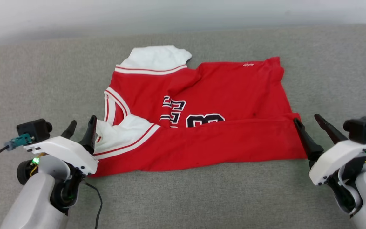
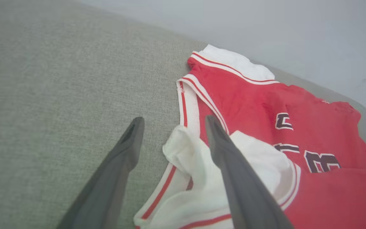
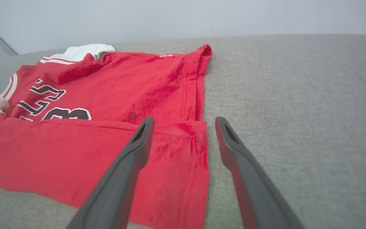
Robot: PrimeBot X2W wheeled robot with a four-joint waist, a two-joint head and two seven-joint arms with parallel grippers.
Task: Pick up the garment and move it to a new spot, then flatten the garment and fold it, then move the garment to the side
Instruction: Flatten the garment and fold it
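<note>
Head view: the garment (image 1: 208, 105) lies spread on the grey fabric surface (image 1: 183, 197), between the two claws.
Left claw (image 1: 83, 121): fingers apart, astride the near white sleeve's edge, gripping nothing.
Right claw (image 1: 306, 118): fingers apart at the near hem corner, empty.
Progress: the near long edge lies folded over up to the number; further folding and the move aside look undone.
Heading: collar toward the robot's left, hem toward its right; the long axis runs left to right.
</note>
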